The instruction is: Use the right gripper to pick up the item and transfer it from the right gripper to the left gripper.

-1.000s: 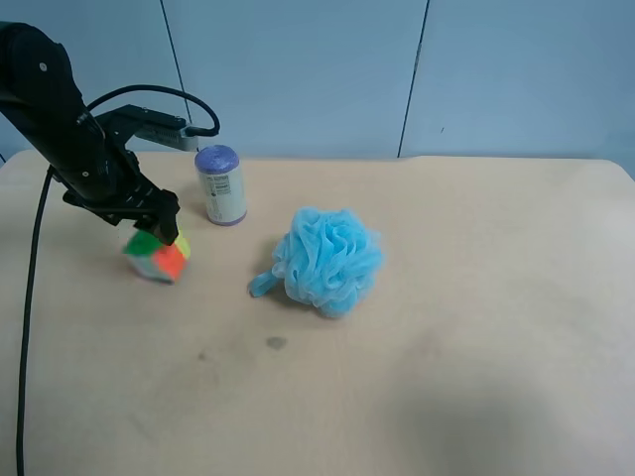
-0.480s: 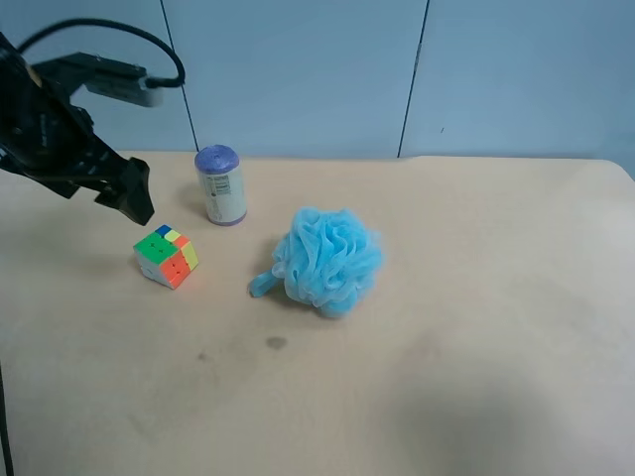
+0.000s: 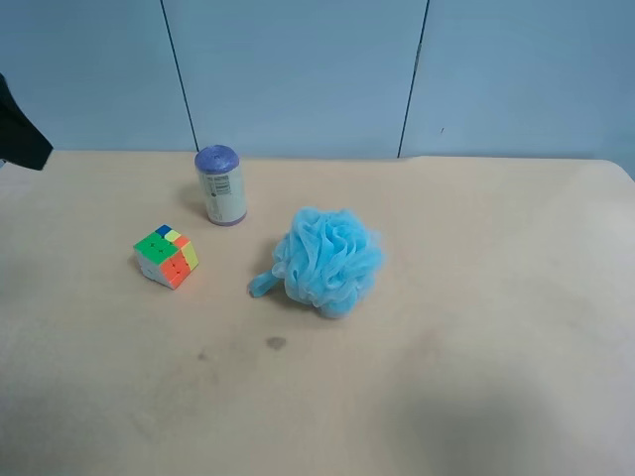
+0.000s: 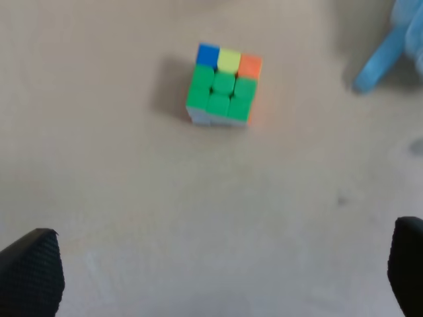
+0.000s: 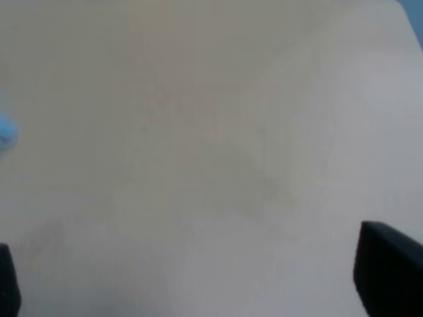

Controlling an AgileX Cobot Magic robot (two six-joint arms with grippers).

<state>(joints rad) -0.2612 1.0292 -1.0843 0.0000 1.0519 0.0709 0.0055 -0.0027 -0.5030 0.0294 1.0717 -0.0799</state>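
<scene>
The item, a small puzzle cube (image 3: 166,256), rests on the tan table (image 3: 446,347), left of the blue puff and in front of the canister. It also shows in the left wrist view (image 4: 223,84), green face toward the camera. My left gripper (image 4: 218,274) is open and empty, well back from the cube, with only its black fingertips (image 4: 30,272) showing. In the exterior high view only a black part of that arm (image 3: 20,137) shows at the left edge. My right gripper (image 5: 198,274) is open and empty over bare table; it is out of the exterior high view.
A fluffy blue mesh puff (image 3: 327,260) lies mid-table; a strand of it shows in the left wrist view (image 4: 390,46). A white canister with a purple lid (image 3: 220,185) stands behind the cube. A blue wall runs behind the table.
The arm at the exterior high view's left let go of the cube, then drew back up and left, almost out of the view. The cube now rests on the table.
</scene>
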